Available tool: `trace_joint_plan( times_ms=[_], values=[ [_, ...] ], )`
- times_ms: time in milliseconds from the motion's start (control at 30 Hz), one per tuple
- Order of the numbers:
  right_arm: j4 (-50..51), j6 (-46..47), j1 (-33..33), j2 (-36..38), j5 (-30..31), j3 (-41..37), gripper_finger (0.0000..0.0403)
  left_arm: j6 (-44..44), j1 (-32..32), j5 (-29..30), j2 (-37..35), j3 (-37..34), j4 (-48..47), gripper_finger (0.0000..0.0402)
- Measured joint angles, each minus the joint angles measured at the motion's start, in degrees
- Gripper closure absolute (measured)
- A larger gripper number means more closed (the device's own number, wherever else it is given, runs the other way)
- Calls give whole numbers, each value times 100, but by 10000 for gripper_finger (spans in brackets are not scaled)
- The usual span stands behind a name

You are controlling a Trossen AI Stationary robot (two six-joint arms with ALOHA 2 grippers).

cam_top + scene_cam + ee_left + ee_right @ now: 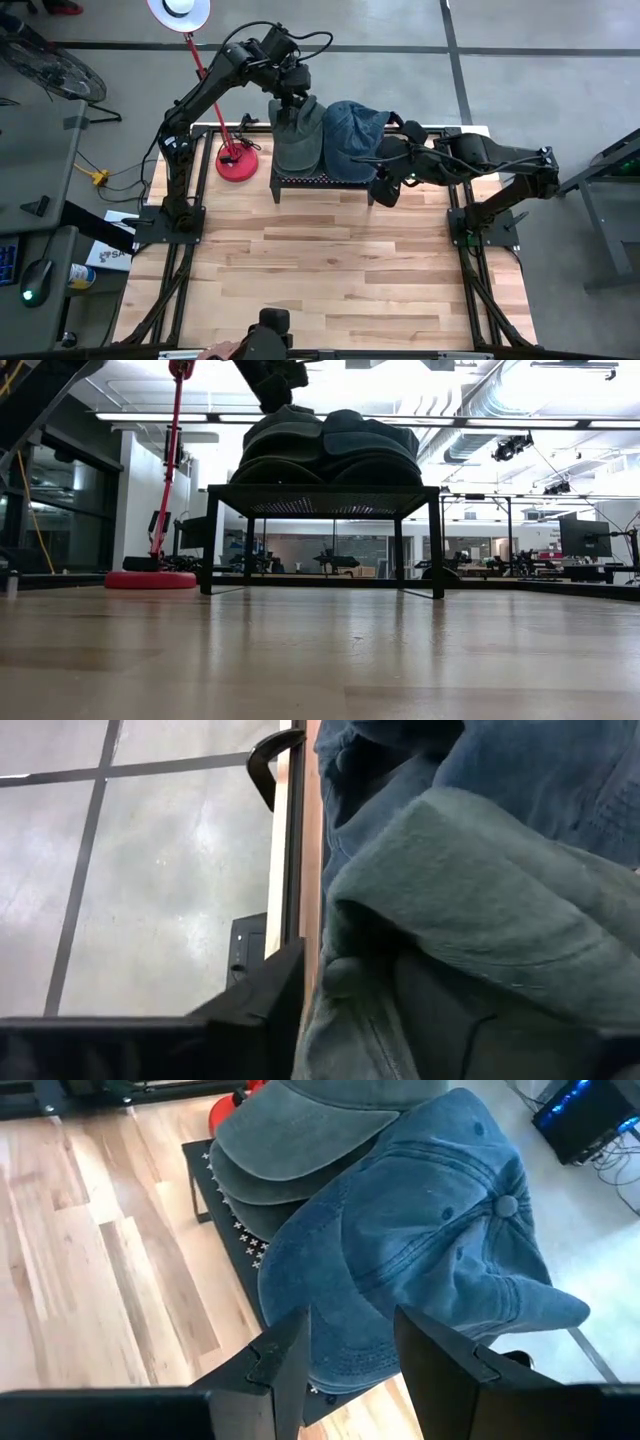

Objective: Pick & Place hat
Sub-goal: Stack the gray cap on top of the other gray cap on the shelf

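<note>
A stack of grey-green hats (297,135) and a blue hat (352,135) lie side by side on a black perforated stand (290,182) at the table's far middle. My left gripper (290,97) reaches down onto the far end of the grey-green stack (285,430). Its fingers stand apart in the left wrist view, with grey-green cloth (470,920) between them. My right gripper (350,1365) is open at the blue hat's (430,1230) near right side, one finger on each side of the brim's edge. My left gripper (430,1040) comes slanting down from the far side, and the top grey-green hat's cloth (350,970) lies beside one finger (255,1005). I cannot tell whether the fingers touch it. My right gripper slants down from the table's right over the blue brim's edge (345,1350). Whether it touches the brim cannot be told.
A red lamp stand with a round base (237,160) and a slanted red pole stands just left of the black stand, its white head (180,10) beyond the far edge. Bare wood tabletop (330,270) fills the near half.
</note>
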State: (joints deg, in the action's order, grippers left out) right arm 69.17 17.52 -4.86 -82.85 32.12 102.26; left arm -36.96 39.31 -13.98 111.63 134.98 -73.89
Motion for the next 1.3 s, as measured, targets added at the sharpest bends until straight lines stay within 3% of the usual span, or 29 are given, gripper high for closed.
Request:
trace_joint_plan(
  times_ms=[233, 367, 800, 1300],
  values=[
    [0, -156, 0, 0, -124, 2, 263, 238, -39, 135, -2, 0, 35, 164],
    [0, -218, 0, 0, -272, 2, 263, 276, -92, 247, -63, 0, 56, 133],
    [2, -345, 2, 0, -528, 2, 263, 359, -273, 969, -273, 0, 88, 125],
    [100, -504, 2, 30, -860, 1, 263, 672, -479, 1368, -431, -2, 98, 126]
  ],
)
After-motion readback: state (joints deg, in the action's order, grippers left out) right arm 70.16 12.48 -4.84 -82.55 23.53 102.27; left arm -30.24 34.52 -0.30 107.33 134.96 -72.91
